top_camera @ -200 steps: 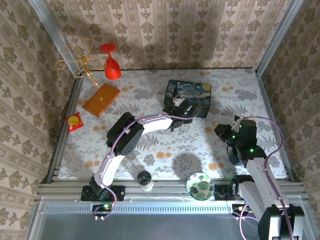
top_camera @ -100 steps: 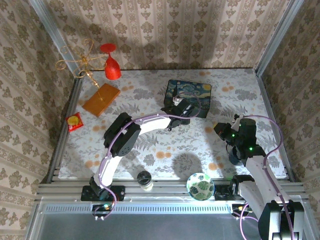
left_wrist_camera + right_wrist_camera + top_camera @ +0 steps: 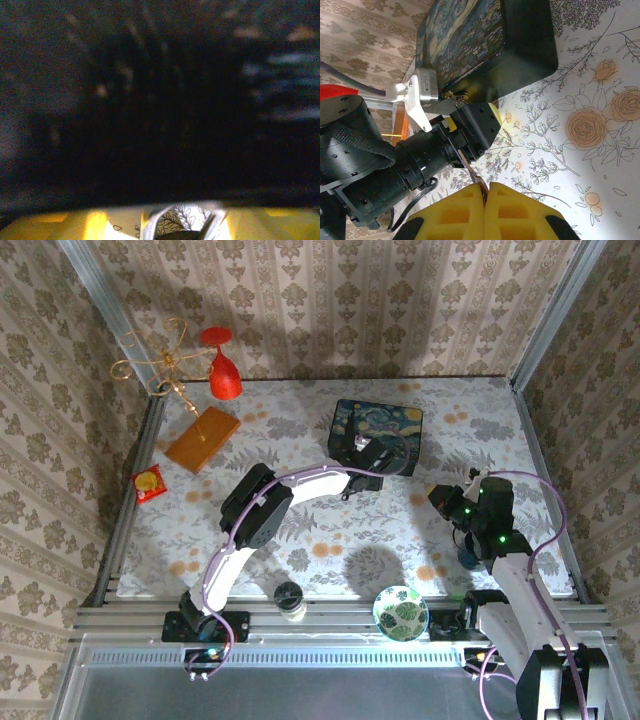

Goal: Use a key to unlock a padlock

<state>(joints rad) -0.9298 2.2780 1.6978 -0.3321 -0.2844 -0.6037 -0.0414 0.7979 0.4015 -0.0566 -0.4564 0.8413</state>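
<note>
Pinching the key (image 3: 474, 176) between pressed-together pads, the right gripper (image 3: 486, 189) faces the padlock (image 3: 455, 95) at 11 o'clock. Left gripper (image 3: 357, 451) jaw state: cannot tell. Hazard: thin key twists under misaligned insertion.

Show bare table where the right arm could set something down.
Bare: far-right corner between the dark blue starry-night box and right wall; centre strip between the left arm and green patterned bowl. Crowded: box front at the left gripper; far-left corner with red glass, wooden block.
</note>
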